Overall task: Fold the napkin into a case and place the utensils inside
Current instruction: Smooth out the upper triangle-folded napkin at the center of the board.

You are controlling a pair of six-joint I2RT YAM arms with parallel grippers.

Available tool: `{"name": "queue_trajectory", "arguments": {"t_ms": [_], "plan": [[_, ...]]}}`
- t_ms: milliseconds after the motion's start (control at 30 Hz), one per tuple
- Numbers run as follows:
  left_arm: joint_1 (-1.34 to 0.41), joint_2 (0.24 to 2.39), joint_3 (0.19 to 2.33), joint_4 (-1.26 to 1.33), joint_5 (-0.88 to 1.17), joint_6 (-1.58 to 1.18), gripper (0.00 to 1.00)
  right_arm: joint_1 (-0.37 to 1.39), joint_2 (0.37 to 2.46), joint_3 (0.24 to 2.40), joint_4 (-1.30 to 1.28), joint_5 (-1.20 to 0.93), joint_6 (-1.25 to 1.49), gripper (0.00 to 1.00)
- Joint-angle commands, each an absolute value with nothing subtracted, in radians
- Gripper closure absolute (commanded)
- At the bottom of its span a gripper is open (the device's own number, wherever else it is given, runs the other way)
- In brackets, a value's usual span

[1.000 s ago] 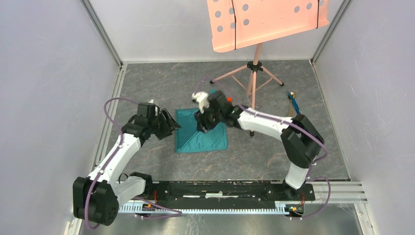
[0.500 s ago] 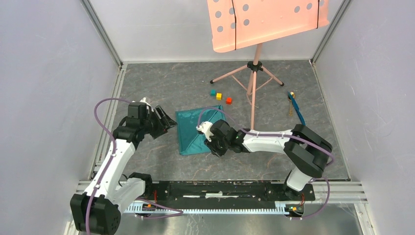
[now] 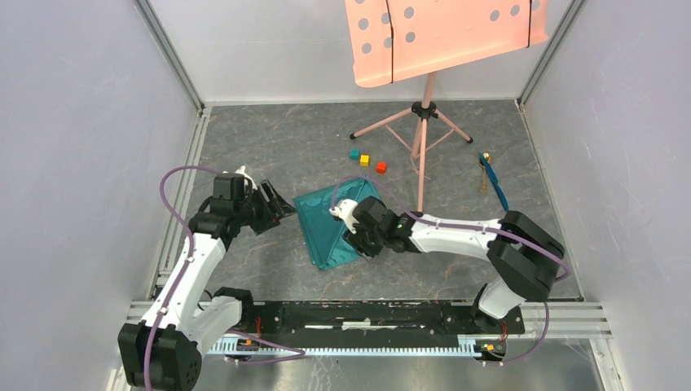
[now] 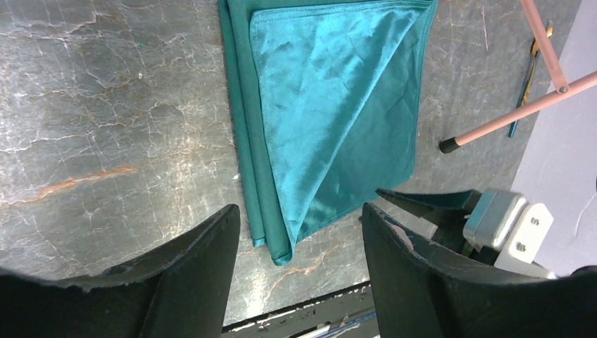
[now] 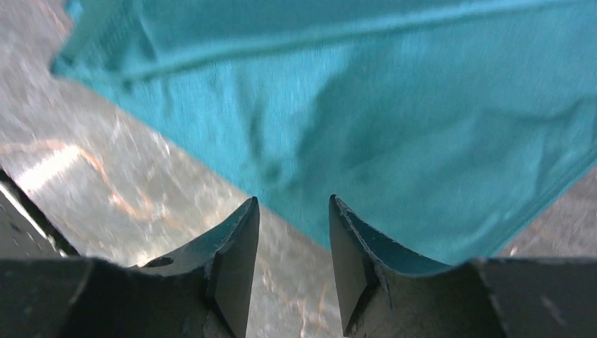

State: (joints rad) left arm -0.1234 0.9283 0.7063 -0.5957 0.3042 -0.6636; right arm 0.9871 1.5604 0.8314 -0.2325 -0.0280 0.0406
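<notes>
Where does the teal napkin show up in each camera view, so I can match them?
Top external: the napkin lies near the centre of the picture.
Left wrist: napkin upper centre, folded diagonally.
Right wrist: napkin fills the upper half, blurred.
Shared landmark: the pink stand leg, right of it in the top and left wrist views.

One napkin (image 3: 330, 221) — two utensils (image 3: 492, 181) — three cubes (image 3: 364, 160)

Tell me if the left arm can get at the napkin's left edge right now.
Probably yes. The left fingers stand open beside the napkin, facing its left edge across bare table; the right fingers are at its other side, out of the way.
</notes>
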Motion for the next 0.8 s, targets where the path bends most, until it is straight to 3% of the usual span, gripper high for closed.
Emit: {"name": "queue_trajectory", "arguments": {"t_ms": [0,267,533,767], "plan": [[-0.114,0.9,0.699,-0.577,0.35,-0.622,0.29,0.988,1.649,0.934,-0.171,-0.008,0.072,0.53],[-0.113,0.99,0.678,-0.552,0.367,-0.616,0.26,0.975,1.653,0.924,-0.134,0.002,0.087,0.52],[-0.114,1.236,0.698,-0.274,0.351,-0.722,0.52,0.907,1.625,0.909,-0.077,-0.054,0.142,0.47],[-0.114,1.402,0.732,-0.191,0.285,-0.742,0.56,0.834,1.557,0.837,-0.029,-0.117,0.139,0.48]]}}
